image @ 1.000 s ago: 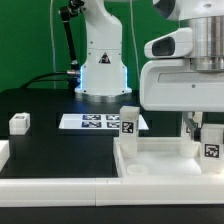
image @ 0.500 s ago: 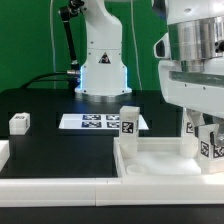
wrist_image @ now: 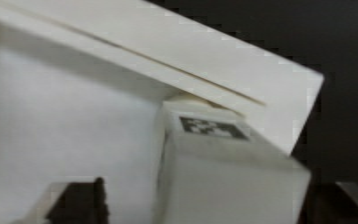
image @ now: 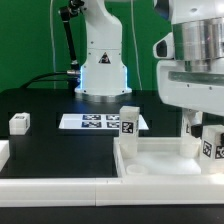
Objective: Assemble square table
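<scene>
The square table's top (image: 150, 160), a white tray-like slab with a raised rim, lies on the black table (image: 50, 105) toward the exterior view's right, with two tagged legs (image: 129, 120) upright at its far corners. The hand (wrist_image: 202, 205), fingers spread either side of a third tagged leg (wrist_image: 220, 170), stands over one of the top's near corners; whether that leg is seated cannot be told. A fourth leg (image: 20, 123) lies well apart, still loose, so assembly appears about halfway.
</scene>
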`<state>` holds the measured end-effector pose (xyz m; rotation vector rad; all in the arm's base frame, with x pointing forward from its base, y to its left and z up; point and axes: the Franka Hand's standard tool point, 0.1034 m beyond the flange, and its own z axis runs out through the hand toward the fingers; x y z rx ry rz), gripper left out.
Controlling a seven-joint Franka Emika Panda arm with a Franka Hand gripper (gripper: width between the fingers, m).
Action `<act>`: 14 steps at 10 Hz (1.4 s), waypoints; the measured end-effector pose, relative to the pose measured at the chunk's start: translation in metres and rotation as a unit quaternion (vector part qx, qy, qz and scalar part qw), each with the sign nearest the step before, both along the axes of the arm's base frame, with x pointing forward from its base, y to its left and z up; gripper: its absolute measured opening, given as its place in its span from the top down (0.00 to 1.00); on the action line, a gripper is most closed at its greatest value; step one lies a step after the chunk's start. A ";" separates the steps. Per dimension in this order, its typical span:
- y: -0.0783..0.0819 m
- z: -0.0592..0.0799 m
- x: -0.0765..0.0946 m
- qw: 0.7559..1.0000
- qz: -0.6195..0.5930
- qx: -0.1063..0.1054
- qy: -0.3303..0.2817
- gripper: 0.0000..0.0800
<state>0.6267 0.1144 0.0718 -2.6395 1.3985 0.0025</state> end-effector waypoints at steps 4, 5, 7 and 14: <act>0.002 -0.001 0.000 0.980 0.195 -0.020 -0.021 0.19; 0.003 0.001 0.001 0.951 0.303 -0.046 -0.029 0.19; 0.005 0.003 0.003 0.884 0.461 -0.065 -0.045 0.19; 0.004 0.003 0.004 0.912 0.404 -0.061 -0.040 0.64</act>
